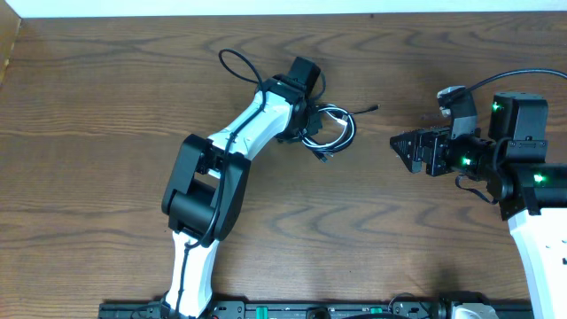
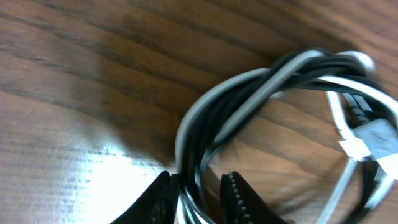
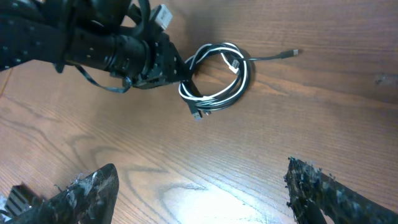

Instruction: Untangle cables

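Left hand (image 2: 198,182) straddles the coiled cables (image 2: 239,92) at their near loop; whether it clamps them cannot be told.

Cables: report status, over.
Left tool straddles cables, grip unconfirmed. Right tool open, standing off. Cables coiled together, white with black, tangled. Nothing in the way.

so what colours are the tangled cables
The cables are one white, one black; left wrist view.
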You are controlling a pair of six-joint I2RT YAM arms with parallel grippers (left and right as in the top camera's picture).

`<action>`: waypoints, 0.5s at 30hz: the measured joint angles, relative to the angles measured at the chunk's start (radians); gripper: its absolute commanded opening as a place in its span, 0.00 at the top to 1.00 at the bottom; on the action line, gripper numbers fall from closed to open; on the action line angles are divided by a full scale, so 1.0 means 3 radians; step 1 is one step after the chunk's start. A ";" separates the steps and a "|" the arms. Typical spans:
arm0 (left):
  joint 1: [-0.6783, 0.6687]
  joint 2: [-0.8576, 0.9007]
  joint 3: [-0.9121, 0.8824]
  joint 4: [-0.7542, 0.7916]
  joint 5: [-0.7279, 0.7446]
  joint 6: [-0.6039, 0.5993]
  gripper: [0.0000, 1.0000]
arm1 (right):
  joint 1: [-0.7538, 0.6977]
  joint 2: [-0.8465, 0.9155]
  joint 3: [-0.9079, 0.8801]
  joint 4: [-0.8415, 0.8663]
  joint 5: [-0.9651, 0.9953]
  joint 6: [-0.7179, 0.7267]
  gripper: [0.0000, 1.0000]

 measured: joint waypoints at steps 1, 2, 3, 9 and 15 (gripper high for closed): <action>0.0001 0.0022 0.0000 0.0006 0.0000 -0.0003 0.77 | 0.0000 0.0001 0.0000 -0.0001 0.0000 0.0000 0.17; 0.0000 0.0046 0.0000 0.0017 0.0000 -0.0005 0.78 | 0.0000 0.0001 0.0000 -0.0004 0.0000 0.0000 0.17; 0.0000 0.0066 0.0001 0.0031 0.0003 -0.0004 0.79 | 0.0000 0.0003 0.0000 -0.0005 0.0000 0.0000 0.17; -0.0028 0.0071 0.0001 0.0085 -0.0009 -0.0014 0.93 | 0.0000 0.0003 0.0000 -0.0006 0.0001 0.0000 0.17; -0.0052 0.0065 0.0001 0.0086 -0.0089 0.0001 0.93 | 0.0000 0.0029 0.0000 0.0008 0.0009 0.0041 0.25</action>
